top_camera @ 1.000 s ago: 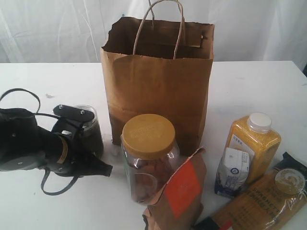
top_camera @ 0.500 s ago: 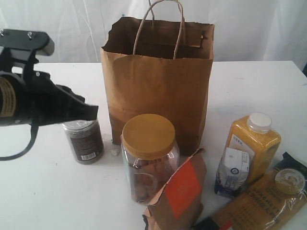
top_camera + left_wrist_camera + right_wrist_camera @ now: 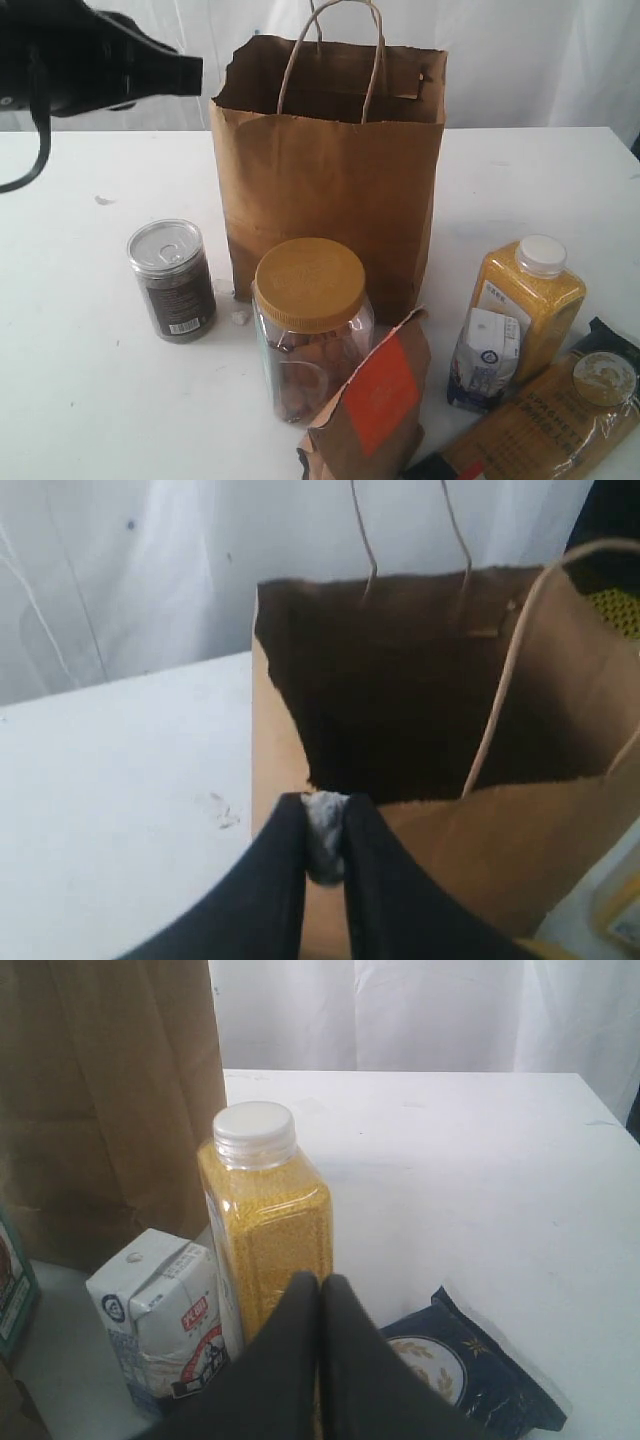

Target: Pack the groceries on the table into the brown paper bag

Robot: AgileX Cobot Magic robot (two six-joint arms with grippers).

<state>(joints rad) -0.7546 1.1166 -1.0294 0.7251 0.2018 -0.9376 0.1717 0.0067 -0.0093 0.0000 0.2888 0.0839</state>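
The brown paper bag point(image 3: 330, 190) stands open at the back of the table point(image 3: 80, 390). In front of it are the groceries: a dark can point(image 3: 172, 280), a tan-lidded jar point(image 3: 310, 330), a brown pouch point(image 3: 375, 400), a white-blue carton point(image 3: 485, 360), a yellow bottle point(image 3: 525, 300) and a spaghetti packet point(image 3: 545, 430). My left gripper point(image 3: 195, 70) hangs high at the bag's left rim point(image 3: 520, 840), shut on a small grey-white lump point(image 3: 324, 835). My right gripper point(image 3: 320, 1282) is shut and empty, just before the bottle point(image 3: 265, 1210), carton point(image 3: 160, 1310) and spaghetti packet point(image 3: 450, 1360).
A tiny white scrap point(image 3: 240, 317) lies on the table between the can and the jar. The bag's twisted handles point(image 3: 335, 50) stick up above its rim. White curtains hang behind the table.
My left arm has risen from table level beside the can to high at the bag's upper left. The can stays standing on the table, now uncovered.
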